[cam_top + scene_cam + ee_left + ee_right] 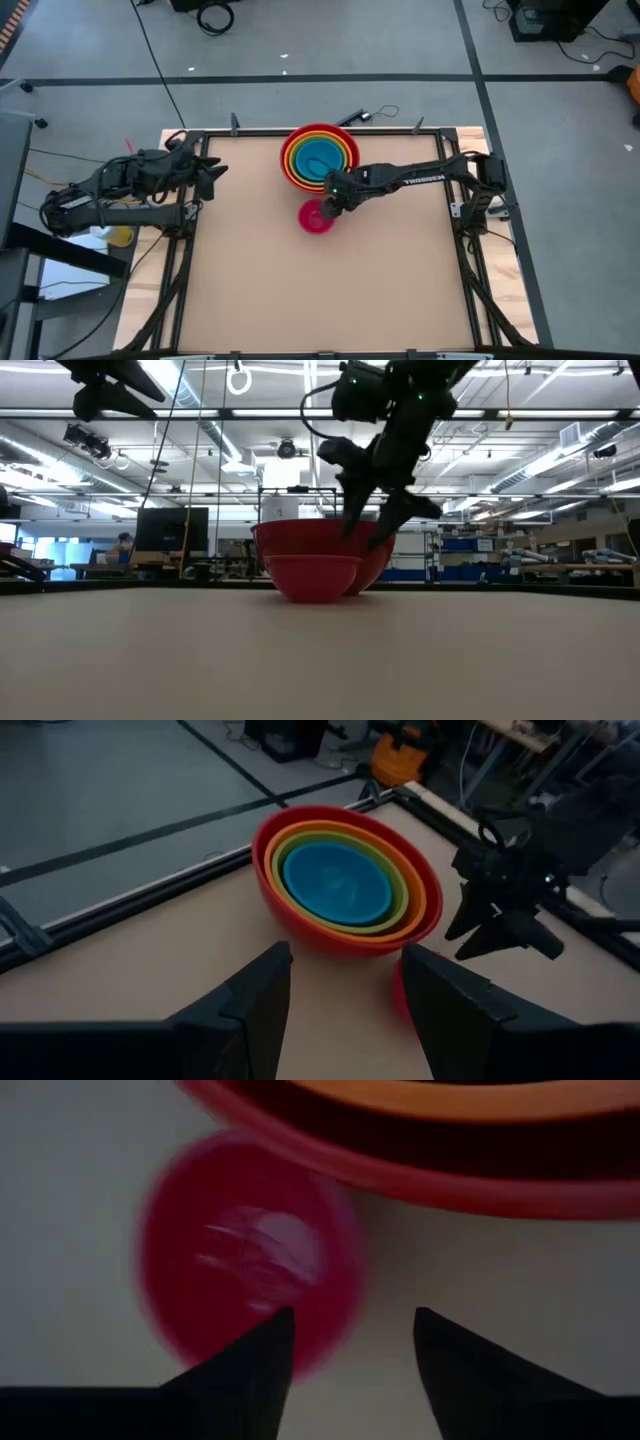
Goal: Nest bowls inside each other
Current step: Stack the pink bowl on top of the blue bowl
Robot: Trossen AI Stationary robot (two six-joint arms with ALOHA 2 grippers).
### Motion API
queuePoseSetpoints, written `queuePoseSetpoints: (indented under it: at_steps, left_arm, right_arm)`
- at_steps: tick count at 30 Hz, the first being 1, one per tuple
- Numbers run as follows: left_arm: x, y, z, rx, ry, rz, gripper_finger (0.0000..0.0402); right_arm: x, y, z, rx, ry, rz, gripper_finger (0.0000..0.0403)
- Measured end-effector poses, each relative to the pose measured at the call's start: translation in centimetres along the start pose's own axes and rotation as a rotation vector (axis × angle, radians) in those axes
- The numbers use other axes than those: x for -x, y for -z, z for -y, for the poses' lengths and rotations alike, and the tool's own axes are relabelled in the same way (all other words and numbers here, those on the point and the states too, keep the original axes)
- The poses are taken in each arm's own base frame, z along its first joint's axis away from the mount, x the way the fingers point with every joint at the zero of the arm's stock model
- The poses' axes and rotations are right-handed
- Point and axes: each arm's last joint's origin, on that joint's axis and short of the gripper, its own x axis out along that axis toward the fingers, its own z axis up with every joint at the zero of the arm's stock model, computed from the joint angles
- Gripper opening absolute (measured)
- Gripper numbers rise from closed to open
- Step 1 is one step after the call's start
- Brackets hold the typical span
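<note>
A stack of nested bowls stands near the table's far edge: red outermost, then orange, yellow, green and blue. A small pink bowl rests upright on the table just in front of the stack, close against the red bowl's wall. My right gripper hangs open, tilted downward, just above the pink bowl's right rim; in the low view its fingertips stand clear of the rim. My left gripper waits open over the table's far left edge, pointing toward the stack.
The wooden tabletop stretches bare from the pink bowl to the near edge. A dark metal frame runs around the table. A small black device with a cable lies just beyond the far edge.
</note>
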Motion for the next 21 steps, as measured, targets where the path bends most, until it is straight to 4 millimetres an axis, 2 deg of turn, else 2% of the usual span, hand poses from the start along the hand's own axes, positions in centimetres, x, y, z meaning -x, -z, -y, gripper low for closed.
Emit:
queuePoseSetpoints:
  at_steps: [4,7,10,12,14,15,21]
  left_arm:
    - [-0.7,0.0,0.3,-0.025,-0.015,-0.026,0.0192]
    - [-1.3,0.1,0.6,-0.037,-0.029,-0.050,0.0192]
    - [-1.9,0.2,0.8,-0.055,-0.042,-0.075,0.0192]
    - [-2.3,0.2,1.0,-0.065,-0.050,-0.089,0.0192]
    - [-2.6,0.2,1.1,-0.069,-0.056,-0.100,0.0192]
    - [-2.8,0.3,1.1,-0.072,-0.059,-0.107,0.0192]
    - [-3.3,0.3,1.4,-0.067,-0.070,-0.128,0.0192]
  right_arm:
    - [-2.0,0.4,0.8,-0.053,-0.083,0.058,0.0223]
    - [-3.2,0.8,1.6,-0.074,-0.081,0.055,0.0207]
    - [-4.2,1.1,2.2,-0.072,-0.055,0.031,0.0165]
    - [-4.2,1.2,2.2,-0.060,-0.079,0.012,0.0114]
    - [-3.6,0.9,1.7,-0.037,-0.142,0.007,0.0048]
    - [-3.3,0.7,1.3,-0.005,-0.175,0.001,0.0027]
    - [1.8,-2.5,-3.9,0.149,-0.408,0.126,0.0023]
